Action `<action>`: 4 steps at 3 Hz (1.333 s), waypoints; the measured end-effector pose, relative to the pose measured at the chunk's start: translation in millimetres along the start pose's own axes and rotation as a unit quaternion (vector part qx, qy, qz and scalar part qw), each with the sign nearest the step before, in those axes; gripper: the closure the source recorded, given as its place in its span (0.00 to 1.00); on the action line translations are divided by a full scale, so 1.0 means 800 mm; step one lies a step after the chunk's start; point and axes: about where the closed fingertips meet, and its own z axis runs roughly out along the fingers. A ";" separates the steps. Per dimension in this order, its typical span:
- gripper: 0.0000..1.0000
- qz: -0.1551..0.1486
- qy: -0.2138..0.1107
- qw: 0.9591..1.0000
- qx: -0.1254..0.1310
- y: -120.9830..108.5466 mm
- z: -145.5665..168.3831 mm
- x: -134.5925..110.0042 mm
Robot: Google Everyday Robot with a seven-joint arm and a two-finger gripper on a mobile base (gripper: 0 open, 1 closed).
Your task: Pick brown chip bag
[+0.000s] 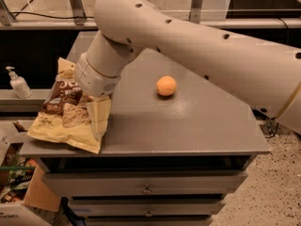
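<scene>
The brown chip bag lies on the left end of the grey cabinet top. Its pale yellow bottom lies near the front left corner, and its dark brown top is partly hidden by my wrist. My gripper points down at the bag's right edge, overlapping it. I cannot tell whether it touches the bag.
An orange ball-like fruit sits near the middle of the cabinet top. A white pump bottle stands on a ledge to the left. A cardboard box with items sits on the floor at the lower left. Drawers run below the top.
</scene>
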 end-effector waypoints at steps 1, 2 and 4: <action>0.18 -0.009 0.025 1.000 0.000 -0.012 0.012 0.006; 0.41 -0.012 0.037 0.999 0.004 -0.018 0.011 0.009; 0.87 -0.024 0.036 0.999 0.016 -0.033 0.002 -0.005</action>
